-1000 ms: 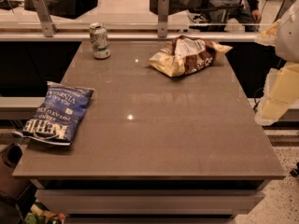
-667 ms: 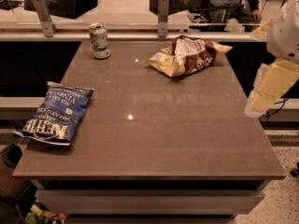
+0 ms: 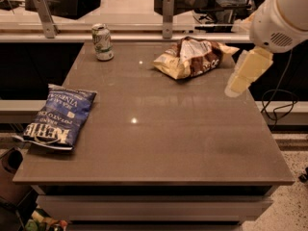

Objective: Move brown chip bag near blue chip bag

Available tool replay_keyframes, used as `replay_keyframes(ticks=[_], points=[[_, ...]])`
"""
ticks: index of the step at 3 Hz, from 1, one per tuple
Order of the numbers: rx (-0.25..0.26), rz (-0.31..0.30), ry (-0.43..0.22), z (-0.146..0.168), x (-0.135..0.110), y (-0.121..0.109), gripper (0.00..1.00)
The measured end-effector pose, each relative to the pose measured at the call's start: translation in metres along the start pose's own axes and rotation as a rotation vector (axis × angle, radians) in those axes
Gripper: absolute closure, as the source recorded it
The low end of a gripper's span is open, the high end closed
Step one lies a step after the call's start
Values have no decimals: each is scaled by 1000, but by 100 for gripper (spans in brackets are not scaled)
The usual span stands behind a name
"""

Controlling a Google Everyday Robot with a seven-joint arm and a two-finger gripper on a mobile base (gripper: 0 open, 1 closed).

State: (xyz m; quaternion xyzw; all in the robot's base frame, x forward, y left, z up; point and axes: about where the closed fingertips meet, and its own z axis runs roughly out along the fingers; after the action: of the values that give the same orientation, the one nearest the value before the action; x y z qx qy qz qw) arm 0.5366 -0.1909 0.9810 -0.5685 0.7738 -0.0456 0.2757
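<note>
The brown chip bag (image 3: 192, 57) lies crumpled on the table (image 3: 192, 143), to the picture's left of the gripper (image 3: 234, 87) and a little farther back; it is near the gripper but apart from it, with bare tabletop between them; its tan foil and dark brown and white panels face up, and one twisted end points toward the gripper's side. The gripper, pale yellow, hangs tilted over the table's right edge below the arm's white rounded housing (image 3: 281, 16); nothing is seen in its grasp, and whether it is set wide or narrow cannot be told from this view. The blue chip bag (image 3: 60, 117) lies flat well away from the gripper, across the whole tabletop at the opposite edge and nearer the front; its white lettering reads upside down from here; it is well apart from the brown chip bag. A green and white can (image 3: 102, 42) stands upright at the back corner farthest from the gripper, beyond the blue chip bag.
</note>
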Motion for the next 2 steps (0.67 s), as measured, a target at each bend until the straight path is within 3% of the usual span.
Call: replay_keyframes(ticks=[2], points=[[112,8,-25,47,-17,-57,0]])
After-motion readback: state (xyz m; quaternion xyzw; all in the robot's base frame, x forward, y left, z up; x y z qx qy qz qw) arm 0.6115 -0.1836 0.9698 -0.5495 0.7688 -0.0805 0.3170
